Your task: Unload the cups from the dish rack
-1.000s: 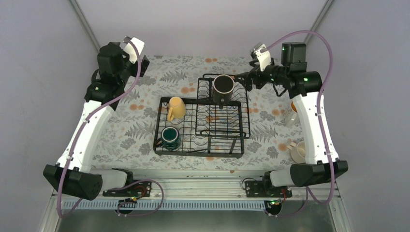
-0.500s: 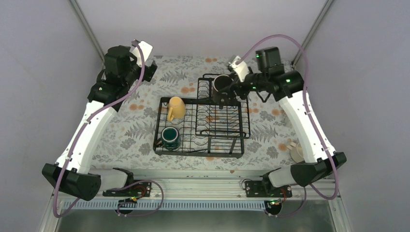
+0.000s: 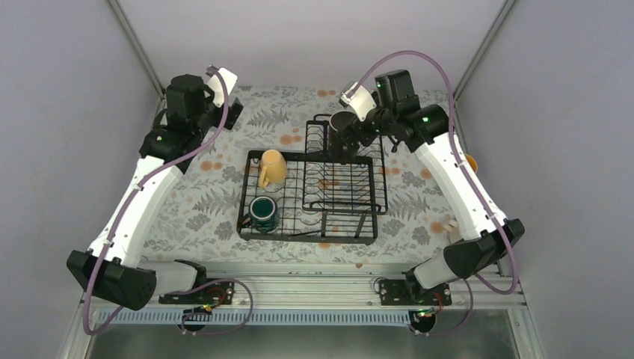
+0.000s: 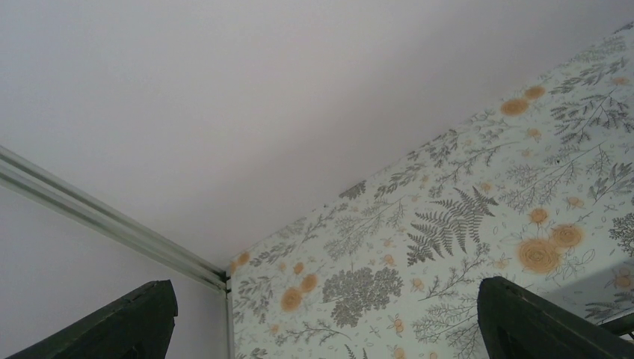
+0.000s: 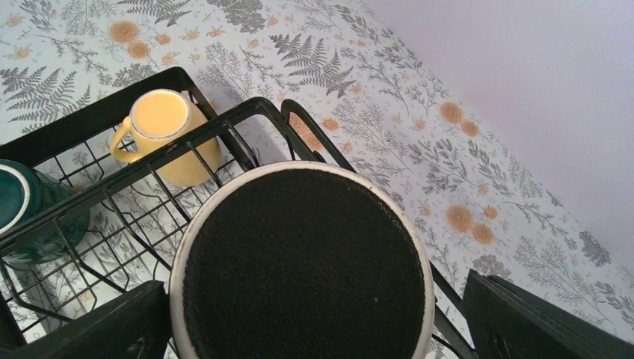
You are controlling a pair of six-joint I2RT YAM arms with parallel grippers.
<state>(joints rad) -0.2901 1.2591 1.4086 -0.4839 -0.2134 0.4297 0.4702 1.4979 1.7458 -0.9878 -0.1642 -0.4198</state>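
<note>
The black wire dish rack point(image 3: 314, 196) stands mid-table. A black mug point(image 3: 342, 124) stands in its raised basket, a pale yellow mug point(image 3: 272, 167) and a dark teal mug point(image 3: 263, 212) in its left section. My right gripper point(image 3: 356, 133) is open and straddles the black mug point(image 5: 303, 262), one finger point(image 5: 97, 321) on each side of the white rim. The yellow mug point(image 5: 166, 134) and the teal mug point(image 5: 22, 209) also show in the right wrist view. My left gripper point(image 3: 232, 112) is open and empty, high over the back left corner point(image 4: 329, 329).
A sliver of a cream mug point(image 3: 451, 224) and an orange spot point(image 3: 471, 160) show on the table behind my right arm. The floral cloth point(image 4: 448, 224) meets the back wall and a metal corner post point(image 4: 112, 224). The plate slots point(image 3: 344, 183) hold nothing.
My right arm has swung left and its open gripper now straddles the black mug. My left arm has shifted slightly to the right at the back.
</note>
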